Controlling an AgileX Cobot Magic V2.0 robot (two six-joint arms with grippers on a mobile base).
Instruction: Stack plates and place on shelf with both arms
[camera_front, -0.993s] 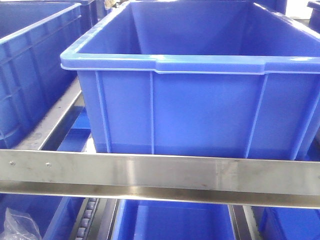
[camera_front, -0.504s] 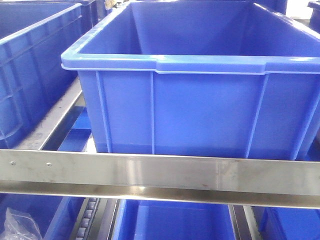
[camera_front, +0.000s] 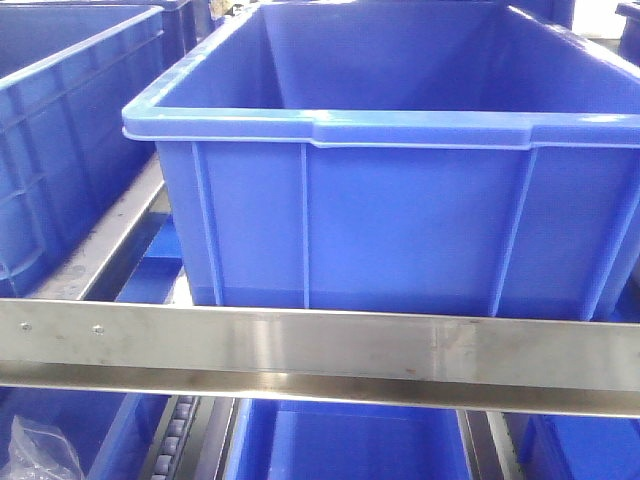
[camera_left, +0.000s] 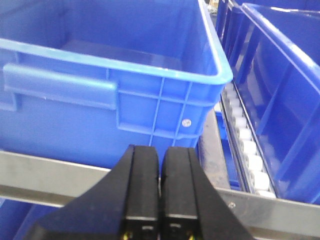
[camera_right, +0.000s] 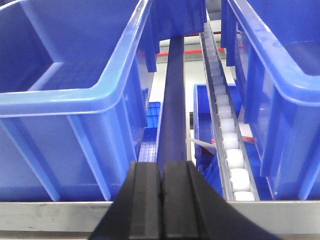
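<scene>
Front crate (camera_front: 400, 200) static since first frame.

big blue moulded-plastic crate (camera_front: 400, 200) looks smooth and slightly glossy, brushed stainless steel shelf rail (camera_front: 320, 350) is scuffed, black matt gripper fingers (camera_left: 142, 190).
</scene>
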